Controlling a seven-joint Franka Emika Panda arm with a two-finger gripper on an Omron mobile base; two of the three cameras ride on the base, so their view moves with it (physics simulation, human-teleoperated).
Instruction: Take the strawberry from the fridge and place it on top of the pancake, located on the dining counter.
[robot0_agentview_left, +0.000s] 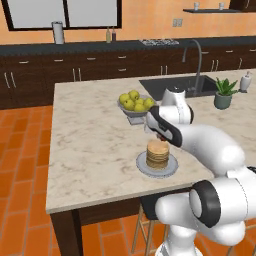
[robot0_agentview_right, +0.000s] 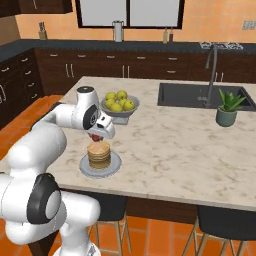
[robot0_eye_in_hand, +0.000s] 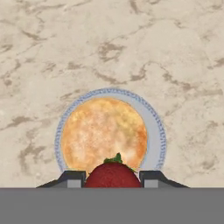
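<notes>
The pancake (robot0_agentview_left: 157, 152) is a short golden-brown stack on a round grey plate (robot0_agentview_left: 142, 166) near the front edge of the beige marble dining counter (robot0_agentview_left: 90, 145). My gripper (robot0_eye_in_hand: 112, 177) hangs just above the stack, shut on the dark-red strawberry (robot0_eye_in_hand: 112, 175), which sits between the two fingertips (robot0_eye_in_hand: 72, 178). From the hand view I look straight down on the pancake (robot0_eye_in_hand: 103, 134) and its plate (robot0_eye_in_hand: 158, 131). In the right base view the strawberry (robot0_agentview_right: 95, 136) shows as a red spot under the hand, just above the pancake (robot0_agentview_right: 99, 154). The fridge is out of view.
A grey bowl of yellow-green fruits (robot0_agentview_left: 135, 101) stands just behind the pancake plate. Further right are the dark sink (robot0_agentview_left: 172, 85) with its tall faucet (robot0_agentview_left: 197, 62) and a small potted plant (robot0_agentview_left: 223, 93). Stools (robot0_agentview_right: 220, 225) stand under the counter's front edge.
</notes>
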